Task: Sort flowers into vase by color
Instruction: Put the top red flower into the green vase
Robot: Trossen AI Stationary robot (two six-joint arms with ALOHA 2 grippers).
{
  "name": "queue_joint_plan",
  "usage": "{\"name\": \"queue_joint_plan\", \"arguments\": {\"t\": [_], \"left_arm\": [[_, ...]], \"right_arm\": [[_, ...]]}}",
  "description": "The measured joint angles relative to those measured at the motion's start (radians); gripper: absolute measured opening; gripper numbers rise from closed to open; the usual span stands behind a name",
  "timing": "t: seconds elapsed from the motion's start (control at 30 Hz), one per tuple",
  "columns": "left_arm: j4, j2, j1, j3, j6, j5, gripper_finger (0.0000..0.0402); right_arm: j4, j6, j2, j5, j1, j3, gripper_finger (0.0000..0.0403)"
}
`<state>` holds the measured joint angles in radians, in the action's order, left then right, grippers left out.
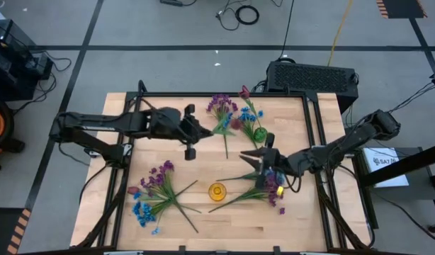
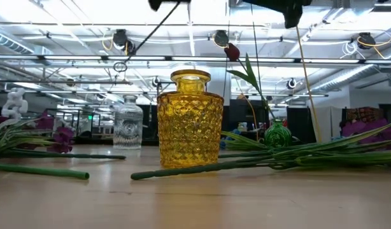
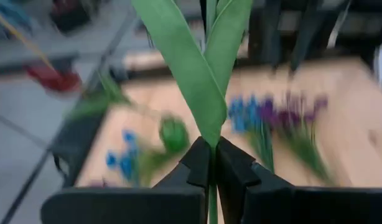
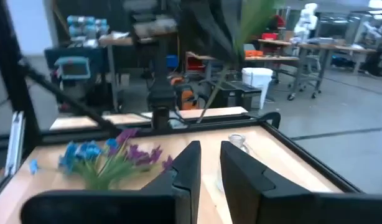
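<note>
My left gripper (image 1: 205, 132) is over the table's far middle, shut on a dark red tulip sprig (image 1: 232, 125). Its blossom (image 2: 232, 52) and long leaves (image 2: 249, 73) hang in the air left of the green vase (image 1: 260, 133). My right gripper (image 1: 250, 160) hovers right of centre, open and empty, with a clear vase (image 4: 237, 142) far off across the table. The yellow vase (image 1: 217, 191) stands near the front middle. Purple, blue and red sprigs lie flat in three piles: front left (image 1: 157, 188), far middle (image 1: 224, 110) and front right (image 1: 270, 185). My left gripper pinches the tulip sprig's thin green stem (image 3: 213, 163) between its two fingers, just below where the two long leaves (image 3: 197, 68) branch off. The stem runs along the fingers and the leaves reach out ahead of them. The sprig is lifted clear of the table.
A black frame (image 1: 203, 95) runs along the table's far edge and sides. A black box (image 1: 311, 76) sits beyond the far right corner. Bare wood shows at the front edge (image 1: 224, 230) and between the left pile and the yellow vase.
</note>
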<state>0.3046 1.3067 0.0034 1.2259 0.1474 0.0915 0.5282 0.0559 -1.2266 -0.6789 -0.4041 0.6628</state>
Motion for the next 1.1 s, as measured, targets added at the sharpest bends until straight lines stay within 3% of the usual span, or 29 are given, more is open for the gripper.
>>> {"name": "queue_joint_plan", "arguments": {"t": [0.27, 0.37, 0.77, 0.93, 1.1], "left_arm": [[-0.244, 0.056, -0.042, 0.000, 0.023, -0.179, 0.0017], [-0.281, 0.093, -0.062, 0.000, 0.027, -0.189, 0.0017], [-0.382, 0.209, -0.097, 0.000, 0.051, -0.191, 0.0017], [-0.400, 0.230, -0.097, 0.000, 0.050, -0.191, 0.0017], [-0.429, 0.243, -0.097, 0.000, 0.050, -0.191, 0.0017]], "right_arm": [[0.111, 0.031, -0.037, 0.107, 0.056, 0.000, 0.0076], [0.173, 0.011, -0.036, 0.160, 0.058, 0.000, 0.0094], [0.263, -0.094, -0.036, 0.183, 0.057, 0.000, 0.0176], [0.284, -0.098, -0.036, 0.264, 0.057, 0.000, 0.0191], [0.292, -0.099, -0.037, 0.267, 0.065, 0.000, 0.0189]]}}
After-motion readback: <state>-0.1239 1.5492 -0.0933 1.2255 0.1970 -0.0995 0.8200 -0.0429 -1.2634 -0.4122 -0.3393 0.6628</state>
